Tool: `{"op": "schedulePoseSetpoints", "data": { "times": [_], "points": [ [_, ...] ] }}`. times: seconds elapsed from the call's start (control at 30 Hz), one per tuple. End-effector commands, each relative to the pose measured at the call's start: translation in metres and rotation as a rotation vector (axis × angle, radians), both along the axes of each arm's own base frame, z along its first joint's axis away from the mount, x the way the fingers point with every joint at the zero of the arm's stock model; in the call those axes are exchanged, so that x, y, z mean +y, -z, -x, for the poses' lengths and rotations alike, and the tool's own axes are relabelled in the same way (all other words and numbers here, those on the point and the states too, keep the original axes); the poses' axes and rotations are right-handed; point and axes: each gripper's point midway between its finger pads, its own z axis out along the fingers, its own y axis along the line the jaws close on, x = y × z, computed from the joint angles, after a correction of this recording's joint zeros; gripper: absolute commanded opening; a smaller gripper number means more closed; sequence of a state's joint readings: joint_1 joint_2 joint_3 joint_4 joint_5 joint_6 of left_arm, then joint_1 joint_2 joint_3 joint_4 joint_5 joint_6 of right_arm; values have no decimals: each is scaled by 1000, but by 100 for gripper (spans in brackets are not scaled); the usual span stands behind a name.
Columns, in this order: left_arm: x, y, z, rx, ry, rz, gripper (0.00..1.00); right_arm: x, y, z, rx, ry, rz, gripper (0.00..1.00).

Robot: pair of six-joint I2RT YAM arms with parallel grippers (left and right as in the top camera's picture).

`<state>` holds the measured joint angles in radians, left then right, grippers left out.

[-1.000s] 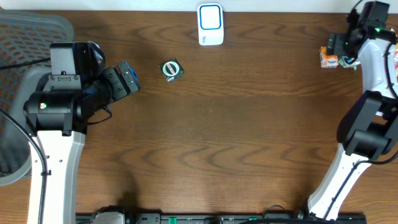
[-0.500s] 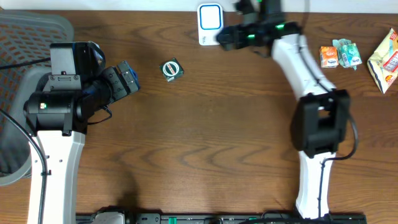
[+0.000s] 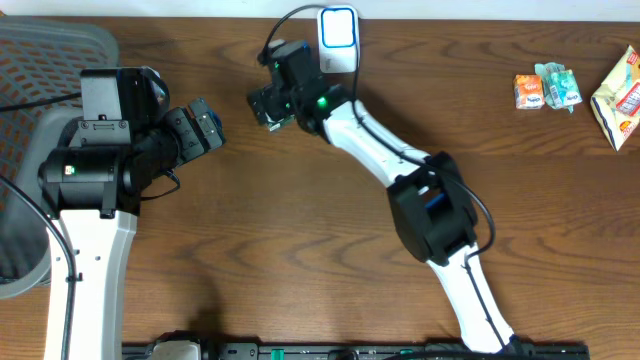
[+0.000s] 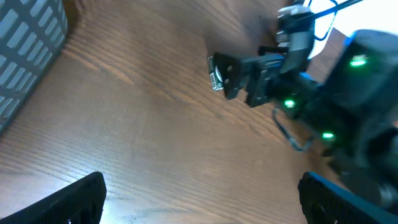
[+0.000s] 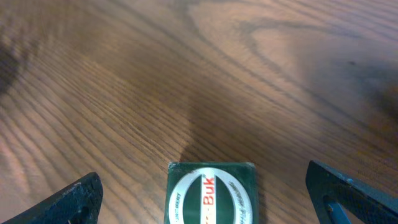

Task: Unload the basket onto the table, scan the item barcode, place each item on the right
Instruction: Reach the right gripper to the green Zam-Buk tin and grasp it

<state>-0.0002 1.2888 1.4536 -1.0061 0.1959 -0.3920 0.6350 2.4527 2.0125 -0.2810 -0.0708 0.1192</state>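
The item is a small square green pack with a white oval label [image 5: 211, 196], lying flat on the wood. My right gripper [image 5: 210, 190] hangs just above it, open, a finger on either side and not touching. From overhead the right gripper [image 3: 263, 104] covers most of the pack. The left wrist view shows the pack's edge [image 4: 216, 74] beside the right gripper [image 4: 239, 76]. The white scanner with a blue frame [image 3: 338, 38] stands at the back edge, just right of the pack. My left gripper [image 3: 205, 125] is open and empty, left of the pack.
A grey mesh basket [image 3: 40, 60] fills the left edge of the table. At the back right lie an orange snack pack [image 3: 529, 91], a green one [image 3: 559, 85] and a yellow bag [image 3: 620, 85]. The right arm stretches diagonally across the middle.
The right arm swung from the snack packs at the far right across the back of the table to above the green pack, its jaws opening slightly wider. The left arm stayed still.
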Motion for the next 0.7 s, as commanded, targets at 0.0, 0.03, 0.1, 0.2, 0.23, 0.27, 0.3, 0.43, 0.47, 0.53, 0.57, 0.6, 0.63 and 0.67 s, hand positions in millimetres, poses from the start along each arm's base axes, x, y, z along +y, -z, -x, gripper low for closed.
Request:
{"op": "schedulePoseSetpoints", "data": {
  "times": [0.0, 0.03, 0.1, 0.2, 0.23, 0.27, 0.3, 0.43, 0.47, 0.53, 0.57, 0.6, 0.63, 0.67],
  "points": [
    [3, -1, 0, -4, -3, -9, 98, -7, 37, -7, -37, -24, 106, 99],
    [3, -1, 0, -4, -3, -9, 98, -7, 41, -7, -35, -26, 109, 99],
    [3, -1, 0, -4, -3, -9, 98, -7, 47, -7, -29, -27, 113, 99],
    [3, -1, 0, -4, -3, -9, 98, -7, 55, -4, -13, -33, 121, 93],
    [3, -1, 0, -4, -3, -9, 98, -8, 57, -2, -5, -34, 128, 88],
    [3, -1, 0, -4, -3, -9, 98, -9, 59, -1, 3, -35, 134, 84],
    [3, -1, 0, -4, -3, -9, 98, -11, 63, 2, 13, -43, 151, 79],
    [3, -1, 0, -4, -3, -9, 98, -20, 70, 11, 58, -48, 199, 73],
    [3, -1, 0, -4, -3, -9, 98, -26, 69, 15, 79, -42, 220, 70],
    [3, -1, 0, -4, -3, -9, 98, -45, 60, 21, 116, -14, 279, 66],
    [3, -1, 0, -4, -3, -9, 98, -52, 54, 23, 123, -2, 300, 64],
    [3, -1, 0, -4, -3, -9, 98, -58, 48, 25, 130, 10, 323, 63],
    [3, -1, 0, -4, -3, -9, 98, -63, 42, 28, 136, 18, 342, 59],
    [3, -1, 0, -4, -3, -9, 98, -71, 32, 34, 147, 16, 372, 51]
  ]
}}
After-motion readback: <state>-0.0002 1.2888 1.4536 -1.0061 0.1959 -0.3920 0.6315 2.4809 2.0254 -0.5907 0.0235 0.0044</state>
